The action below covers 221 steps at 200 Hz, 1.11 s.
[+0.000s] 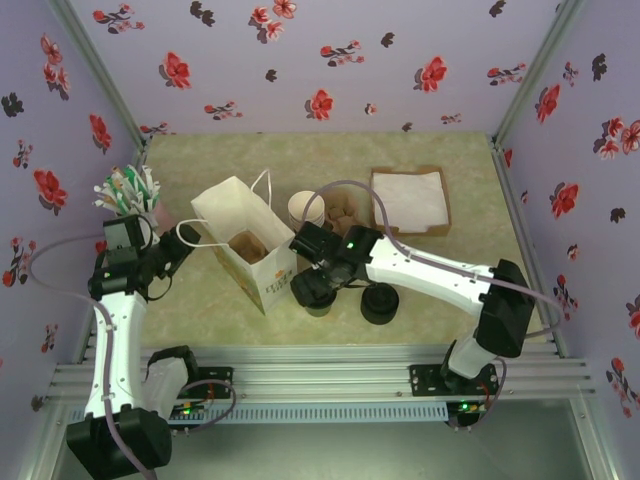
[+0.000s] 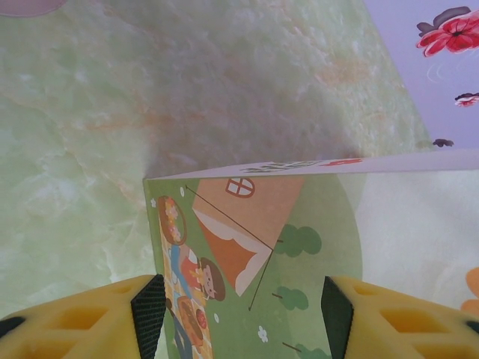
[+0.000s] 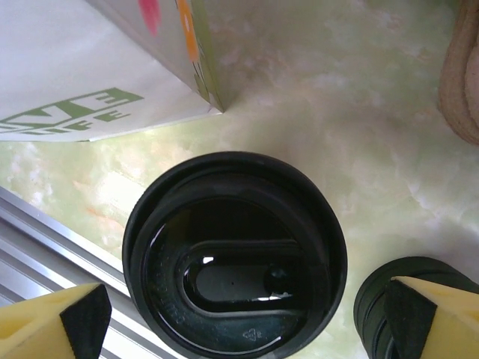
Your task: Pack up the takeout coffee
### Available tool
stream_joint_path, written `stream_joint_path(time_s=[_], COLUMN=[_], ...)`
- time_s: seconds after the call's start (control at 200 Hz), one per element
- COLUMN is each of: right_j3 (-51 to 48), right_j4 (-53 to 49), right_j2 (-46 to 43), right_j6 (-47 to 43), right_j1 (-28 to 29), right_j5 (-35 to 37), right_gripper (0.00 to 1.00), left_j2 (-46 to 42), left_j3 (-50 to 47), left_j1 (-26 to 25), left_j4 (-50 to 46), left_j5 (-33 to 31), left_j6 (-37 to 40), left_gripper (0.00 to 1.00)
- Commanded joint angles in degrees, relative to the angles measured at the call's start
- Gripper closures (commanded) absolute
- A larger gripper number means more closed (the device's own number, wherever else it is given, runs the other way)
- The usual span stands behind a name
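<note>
Black-lidded takeout coffee stood on the table, just right of the paper bag and not yet in it. Right gripper hung over the cup with jaws wide: one pad each side of the lid, gaps on both sides, nothing held. Left gripper faced the bag's printed side with jaws apart; the panel lay ahead of them, unpinched.

Risks, as I judged them:
- **Lid-height grip:** jaws closing on the lid rather than the cup wall could pop the lid or let the cup slip and spill.
- **Off-centre close:** this could shove the cup sideways into the bag's corner.
- **Spare lids:** the right gripper's outer finger sat over the edge of the stack of spare lids, so coming lower could knock that stack or drag it along.
- **Unheld bag:** the bag stood free, so the cup base clipping its mouth on the way in could fold the wall or tip the bag over.
</note>
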Motion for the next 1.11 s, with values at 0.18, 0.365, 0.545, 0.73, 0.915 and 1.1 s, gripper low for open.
stream_joint_path(time_s=[0.18,0.365,0.545,0.73,0.915,1.1], right_j3=[3.1,4.3,5.0,5.5,6.1,6.8], right_j4=[-3.1,-3.5,-4.3,-5.1,-5.6,-5.9], right_j2=[2.4,3.7,4.9,5.6,6.3,7.1], right_j6=[-1.3,-1.6,-1.8,-1.9,-1.9,-2.1], right_j1=[0.6,1.1,1.3,1.7,1.9,2.1], right_j5=[1.9,2.0,2.4,3.1,3.7,3.7], right_gripper=[0.1,0.11,0.14,0.14,0.16,0.16], left_j2=[-0.6,-0.4,-0.4,-0.4,-0.5,-0.4], left_j3=[0.0,0.1,-0.1,-0.2,-0.2,-0.1], left_j1=[0.7,0.7,0.7,0.8,0.8,0.8], left_j4=[-0.7,-0.7,-0.7,-0.6,-0.6,-0.7], left_j5=[-0.2,-0.1,-0.1,0.0,0.0,0.0], left_j6=[1.5,1.6,1.6,1.6,1.7,1.7], left_gripper=[0.41,0.41,0.41,0.41,0.41,0.41])
